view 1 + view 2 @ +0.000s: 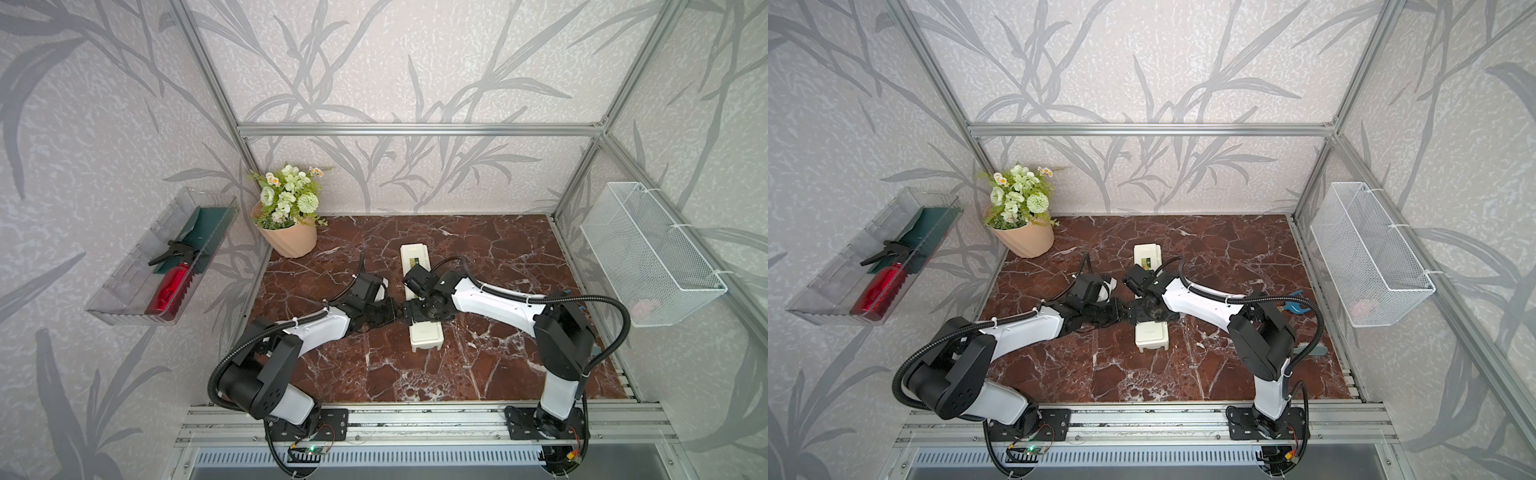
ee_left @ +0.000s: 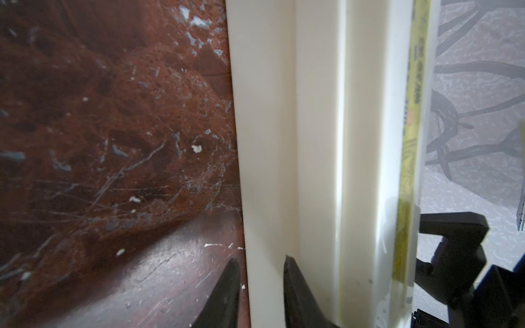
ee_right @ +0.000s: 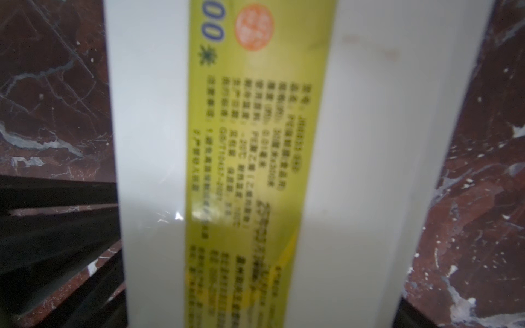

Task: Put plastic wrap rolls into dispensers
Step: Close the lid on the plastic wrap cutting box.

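The dispenser (image 1: 424, 337) (image 1: 1152, 337), a long cream-white box, lies lengthwise in the middle of the brown marble table, lid up. The lid's yellow-green label (image 3: 255, 142) fills the right wrist view. My left gripper (image 1: 397, 311) (image 2: 261, 259) reaches in from the left. Its two black fingers are slightly open at a thin cream edge along the dispenser's (image 2: 318, 142) side. My right gripper (image 1: 422, 309) (image 1: 1148, 309) hovers right over the lid, jaws spread wide across the box's width; its fingertips do not show clearly. The plastic wrap rolls are hidden or out of view.
A peach pot of flowers (image 1: 286, 239) stands at the back left. On the left wall a clear tray (image 1: 124, 291) holds a red spray bottle (image 1: 168, 293). A white wire basket (image 1: 648, 253) hangs on the right wall. A blue-handled tool (image 1: 1293, 306) lies behind the right arm.
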Robot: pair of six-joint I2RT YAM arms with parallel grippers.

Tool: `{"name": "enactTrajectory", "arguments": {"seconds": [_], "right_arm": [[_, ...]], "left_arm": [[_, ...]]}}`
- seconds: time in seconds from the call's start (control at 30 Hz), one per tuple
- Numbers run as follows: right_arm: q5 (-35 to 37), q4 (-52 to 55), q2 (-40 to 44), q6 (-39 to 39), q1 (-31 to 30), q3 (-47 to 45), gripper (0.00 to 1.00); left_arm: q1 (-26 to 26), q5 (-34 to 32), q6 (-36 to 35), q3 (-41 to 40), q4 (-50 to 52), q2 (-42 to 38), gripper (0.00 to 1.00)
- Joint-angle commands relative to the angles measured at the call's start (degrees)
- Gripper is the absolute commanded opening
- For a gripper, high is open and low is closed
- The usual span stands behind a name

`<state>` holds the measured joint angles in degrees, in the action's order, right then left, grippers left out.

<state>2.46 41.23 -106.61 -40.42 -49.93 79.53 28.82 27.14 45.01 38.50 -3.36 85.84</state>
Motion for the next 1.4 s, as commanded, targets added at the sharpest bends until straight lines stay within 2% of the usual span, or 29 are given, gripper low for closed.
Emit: {"name": "enactTrajectory", "arguments": {"seconds": [0.0, 0.6, 0.87, 1.1, 1.27, 1.37], "right_arm": [[-0.5, 1.4, 1.1, 1.3, 0.3, -0.2, 0.99], [-5.2, 1.2, 3.0, 7.1, 1.2, 0.7, 0.99], [-3.5, 2.7, 3.9, 8.0, 1.2, 1.5, 0.99], [-2.1, 0.5, 5.5, 4.6, 1.2, -2.5, 0.99], [-1.1, -7.3, 8.0, -2.7, 0.7, -9.5, 0.99], [-1.0, -9.2, 7.9, -4.1, 0.2, -10.2, 0.99]], "left_arm": [[0.3, 0.2, -0.5, 1.1, 1.0, -1.4, 0.31], [1.0, 1.0, -0.7, 3.0, 1.2, -1.2, 0.37], [1.2, 0.9, -1.1, 4.3, 1.6, -0.8, 0.37], [1.2, 0.2, -1.3, 5.2, 2.0, 0.1, 0.37], [1.2, -1.3, -1.3, 6.1, 2.9, -0.1, 0.37], [1.1, -1.8, -1.7, 6.6, 3.4, -0.2, 0.38]]}}
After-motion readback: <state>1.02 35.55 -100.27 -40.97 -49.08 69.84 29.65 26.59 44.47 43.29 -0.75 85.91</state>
